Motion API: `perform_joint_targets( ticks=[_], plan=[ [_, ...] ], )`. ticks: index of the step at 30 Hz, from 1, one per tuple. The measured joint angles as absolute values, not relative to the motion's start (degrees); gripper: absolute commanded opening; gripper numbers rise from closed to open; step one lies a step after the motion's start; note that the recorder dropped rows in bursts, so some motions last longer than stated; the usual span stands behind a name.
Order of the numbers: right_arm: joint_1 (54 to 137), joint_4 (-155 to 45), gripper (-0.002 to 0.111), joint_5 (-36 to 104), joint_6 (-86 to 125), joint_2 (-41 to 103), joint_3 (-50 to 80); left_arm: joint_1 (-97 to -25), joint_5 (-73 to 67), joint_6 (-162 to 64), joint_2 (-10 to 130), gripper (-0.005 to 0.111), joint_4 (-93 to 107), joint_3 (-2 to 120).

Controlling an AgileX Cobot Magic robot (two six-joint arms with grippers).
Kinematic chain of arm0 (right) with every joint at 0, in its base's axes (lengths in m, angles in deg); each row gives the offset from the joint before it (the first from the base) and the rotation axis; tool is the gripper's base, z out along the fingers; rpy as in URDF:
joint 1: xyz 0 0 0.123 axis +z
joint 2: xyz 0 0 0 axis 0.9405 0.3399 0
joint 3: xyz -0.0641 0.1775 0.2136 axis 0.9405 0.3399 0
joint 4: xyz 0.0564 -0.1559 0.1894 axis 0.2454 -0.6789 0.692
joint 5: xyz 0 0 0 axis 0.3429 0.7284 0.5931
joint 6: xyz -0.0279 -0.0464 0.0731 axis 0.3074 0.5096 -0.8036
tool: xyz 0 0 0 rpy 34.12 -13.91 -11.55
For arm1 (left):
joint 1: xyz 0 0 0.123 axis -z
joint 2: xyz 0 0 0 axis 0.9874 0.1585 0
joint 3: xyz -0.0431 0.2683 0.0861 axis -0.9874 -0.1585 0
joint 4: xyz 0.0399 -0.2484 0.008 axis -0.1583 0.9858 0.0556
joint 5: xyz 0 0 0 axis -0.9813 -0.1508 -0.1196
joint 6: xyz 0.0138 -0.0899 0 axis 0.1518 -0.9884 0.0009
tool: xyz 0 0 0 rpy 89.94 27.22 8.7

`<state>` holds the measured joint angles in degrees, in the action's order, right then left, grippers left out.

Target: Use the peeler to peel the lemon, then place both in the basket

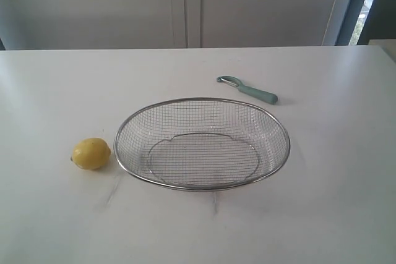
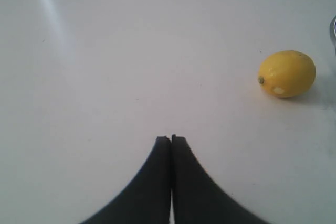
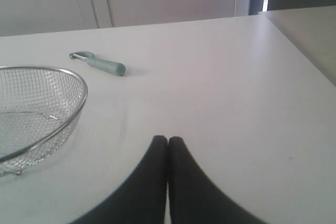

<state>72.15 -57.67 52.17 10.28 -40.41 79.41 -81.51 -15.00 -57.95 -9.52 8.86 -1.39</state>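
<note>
From my station, the exterior view shows the white tabletop [image 1: 334, 202] with the three task items laid out on it and neither arm in the shot. The wire-mesh basket [image 1: 198, 99] sits upright in the middle, oval, with its long axis running side to side. The lemon [image 1: 91, 153] rests on the tabletop just beside the basket's left rim. I read a thin gap between them, so I'd call them close but not touching. Its nubby tip points away from the basket. The peeler [image 1: 247, 89] lies flat on the far side of the basket, toward the right and clear of the rim. Its metal head points left and its pale teal handle angles off to the right. Both lemon and peeler are outside the basket.

On the left wrist camera, the left fingers [image 2: 157, 182] are clenched tight, tip against tip, with nothing between them. They sit over bare tabletop, and the lemon is in view well apart from the tips, off to one side. A sliver of the basket's rim shows just past the lemon at the frame's edge.

On the right wrist camera, the right fingers [image 3: 152, 182] are likewise pressed together and carry nothing. Part of the basket shows off to one side of them, and the peeler lies farther out, well apart from the tips. I cannot tell from either wrist view how high the fingers sit above the surface.
</note>
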Motion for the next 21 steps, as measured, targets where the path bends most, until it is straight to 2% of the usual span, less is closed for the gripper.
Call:
perform_joint_targets(
  ticks=[21],
  plan=[
    [72.1, -57.7, 0.0, 24.7, 10.3, -40.4, 79.4, -81.5, -15.0, -57.9, -9.5, 0.0, 8.9, -1.4]
  ],
)
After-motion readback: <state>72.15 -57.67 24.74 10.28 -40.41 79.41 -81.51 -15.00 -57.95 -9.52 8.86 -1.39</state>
